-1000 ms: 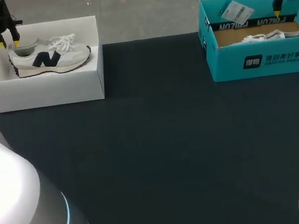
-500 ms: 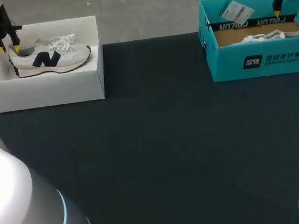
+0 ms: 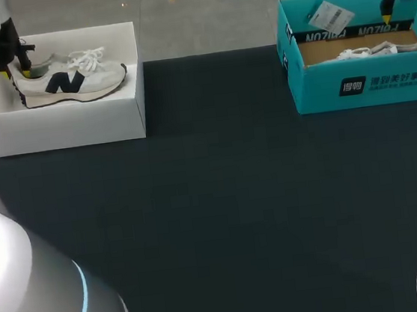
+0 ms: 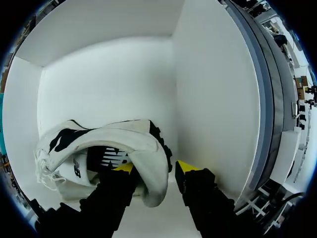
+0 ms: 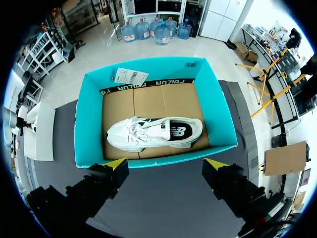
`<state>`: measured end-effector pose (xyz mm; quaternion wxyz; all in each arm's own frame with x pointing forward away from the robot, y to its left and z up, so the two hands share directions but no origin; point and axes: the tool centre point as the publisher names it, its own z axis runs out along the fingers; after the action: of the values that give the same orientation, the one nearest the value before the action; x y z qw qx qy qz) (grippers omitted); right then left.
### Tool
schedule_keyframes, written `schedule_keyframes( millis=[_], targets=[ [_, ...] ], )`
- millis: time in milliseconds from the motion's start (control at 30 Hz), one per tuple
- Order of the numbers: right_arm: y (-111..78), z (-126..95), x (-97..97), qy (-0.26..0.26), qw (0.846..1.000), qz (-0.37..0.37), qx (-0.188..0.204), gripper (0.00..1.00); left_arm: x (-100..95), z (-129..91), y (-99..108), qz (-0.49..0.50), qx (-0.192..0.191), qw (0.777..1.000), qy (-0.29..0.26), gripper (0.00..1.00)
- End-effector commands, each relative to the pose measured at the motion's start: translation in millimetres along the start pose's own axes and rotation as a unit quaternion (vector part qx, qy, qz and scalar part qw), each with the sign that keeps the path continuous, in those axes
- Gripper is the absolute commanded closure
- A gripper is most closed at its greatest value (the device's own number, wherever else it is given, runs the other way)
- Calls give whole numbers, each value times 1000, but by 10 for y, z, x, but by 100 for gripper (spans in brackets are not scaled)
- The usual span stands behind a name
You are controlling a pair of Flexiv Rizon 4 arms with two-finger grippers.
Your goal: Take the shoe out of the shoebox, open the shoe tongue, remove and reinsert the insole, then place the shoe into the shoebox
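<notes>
White shoe (image 3: 72, 80) in the white shoebox (image 3: 70, 130), upper left of the head view, with its heel toward the left of the frame and its toe toward the right. We show the left gripper (image 4: 156, 167) set at the heel with its fingers apart and not clamped. One yellow tip is inside the shoe's opening. The other is outside the heel, just beside the box wall, so the heel collar stands between them with no visible squeeze. The right gripper (image 5: 166, 163) hangs spread wide and empty above the teal shoebox (image 3: 366, 85) at the upper right, where a second shoe (image 5: 156, 134) lies on brown card.

Risks, as we judge them:
- A pinch on the soft heel collar alone may fold it or slip off.
- Held at one end, the shoe may tip toe-down and catch the box rim, dragging the light box across the dark table (image 3: 223, 214).
- The outer finger may scrape or jam against the near wall (little room shows there).

Appearance: pale upper, dark N-shaped mark on the side, loose white laces, dark trim along the sole and at the heel tab, and a dark printed insole visible inside. We cannot tell whether it rests on its sole or on its side
</notes>
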<state>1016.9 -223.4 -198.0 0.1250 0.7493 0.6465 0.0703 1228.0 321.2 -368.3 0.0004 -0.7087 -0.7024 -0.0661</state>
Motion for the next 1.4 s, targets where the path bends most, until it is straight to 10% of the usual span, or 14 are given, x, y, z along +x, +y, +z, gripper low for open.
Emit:
schedule_keyframes(
  millis=[33,567,700,800,1400],
  targets=[
    [-3,1,0,0,1000,0,0,0,29,177,272,4,56,998,-3,52],
    [-3,1,0,0,1000,0,0,0,28,439,204,8,81,997,6,57],
    [-3,1,0,0,1000,0,0,0,40,446,202,10,83,996,10,66],
    [-3,1,0,0,1000,0,0,0,63,407,205,14,81,997,12,96],
    [-3,1,0,0,1000,0,0,0,185,-440,283,-28,98,995,-1,100]
  ],
)
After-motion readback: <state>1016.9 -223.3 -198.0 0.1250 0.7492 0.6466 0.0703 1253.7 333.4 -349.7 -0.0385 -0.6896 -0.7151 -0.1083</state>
